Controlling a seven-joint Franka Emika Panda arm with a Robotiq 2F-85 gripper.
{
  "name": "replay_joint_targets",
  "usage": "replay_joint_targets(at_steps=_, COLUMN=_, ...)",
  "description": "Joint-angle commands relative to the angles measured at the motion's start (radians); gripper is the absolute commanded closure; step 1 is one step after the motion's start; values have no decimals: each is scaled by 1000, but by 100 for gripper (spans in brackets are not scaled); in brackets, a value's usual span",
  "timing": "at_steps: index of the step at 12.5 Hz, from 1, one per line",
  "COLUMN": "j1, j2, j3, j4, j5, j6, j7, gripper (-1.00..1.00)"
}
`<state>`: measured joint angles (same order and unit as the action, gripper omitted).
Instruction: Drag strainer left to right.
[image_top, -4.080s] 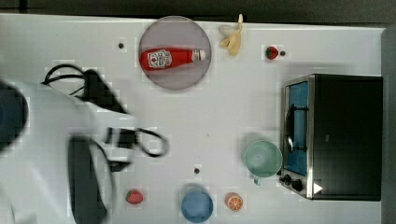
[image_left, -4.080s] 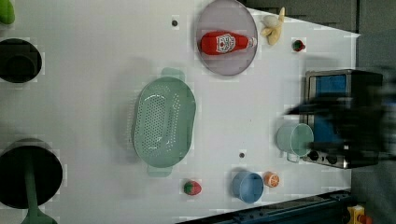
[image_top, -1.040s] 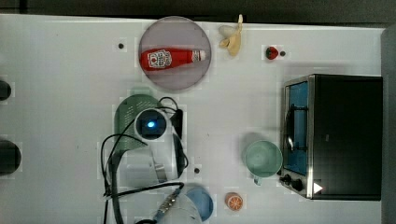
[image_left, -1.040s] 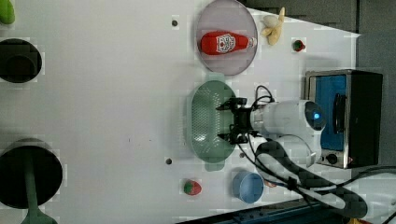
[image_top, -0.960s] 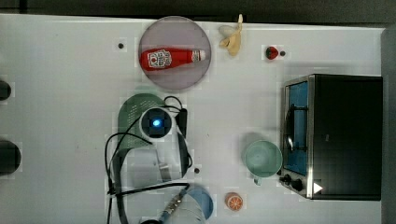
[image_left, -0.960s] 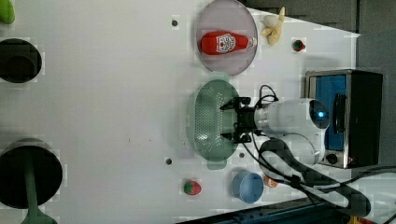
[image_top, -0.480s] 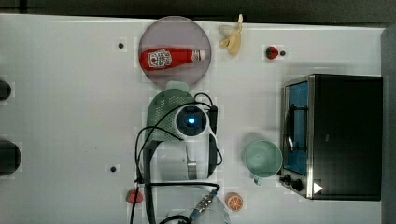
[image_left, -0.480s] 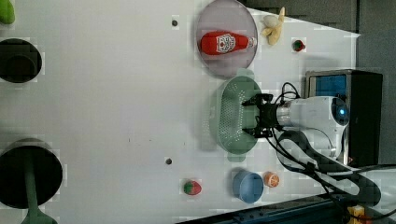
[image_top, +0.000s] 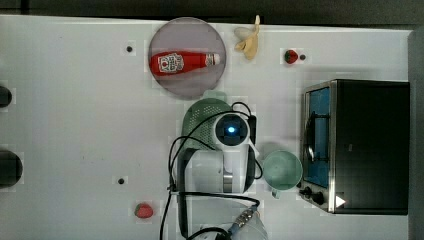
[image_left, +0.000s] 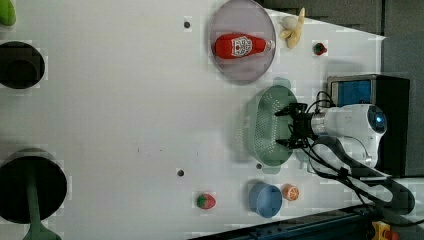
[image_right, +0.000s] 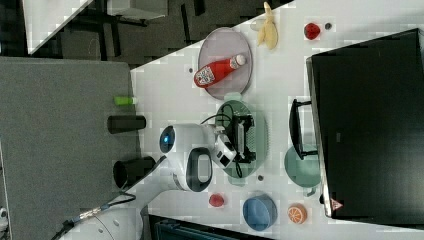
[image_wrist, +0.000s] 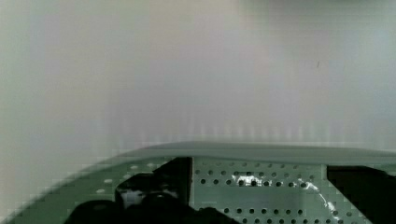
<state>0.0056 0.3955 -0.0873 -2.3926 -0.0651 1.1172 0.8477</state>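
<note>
Gripper (image_left: 291, 127) inside strainer (image_left: 262, 125), at its rim

The hand (image_right: 246, 139) reaches into the strainer (image_right: 257, 120) beside the oven (image_right: 370, 125)

Three overhead views (wrist close), shared table (image_top: 75, 125)

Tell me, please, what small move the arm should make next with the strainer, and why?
Probably stop the drag and lift off. In the left view the gripper sits in the strainer, which already lies near the cup and the oven, leaving little room.
</note>
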Motion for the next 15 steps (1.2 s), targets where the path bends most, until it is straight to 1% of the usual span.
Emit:
replay_joint_targets(at_steps=1, j1=6, j2=-23, j3=-26, j4=2, j5=16, j6=8, j7=-96, gripper=-100)
replay_joint_targets(at_steps=6, j1=6, j2=-21, j3=-84, j4=2, j5=16, j6=16, j7=-193, gripper=-100)
replay_joint_targets(at_steps=8, j1=7, j2=-29, j3=-79, j4=5, j5=16, j6=27, j7=-218, gripper=-100)
replay_joint_targets(at_steps=9, j1=7, j2=-47, j3=-60, j4=3, j5=16, j6=4, j7=-251, gripper=-100)
replay_joint_targets(at_steps=11, j1=7, j2=-130, j3=-18, j4=7, j5=17, j6=-37, j7=-352, gripper=-100)
replay_joint_targets(at_steps=12, j1=7, j2=-185, j3=-8, j4=15, j5=18, j6=-86, j7=-428, gripper=-100)
replay_joint_targets(at_steps=15, j1=7, j2=-349, j3=-3, j4=94, j5=20, j6=-336, j7=-654, gripper=-100)
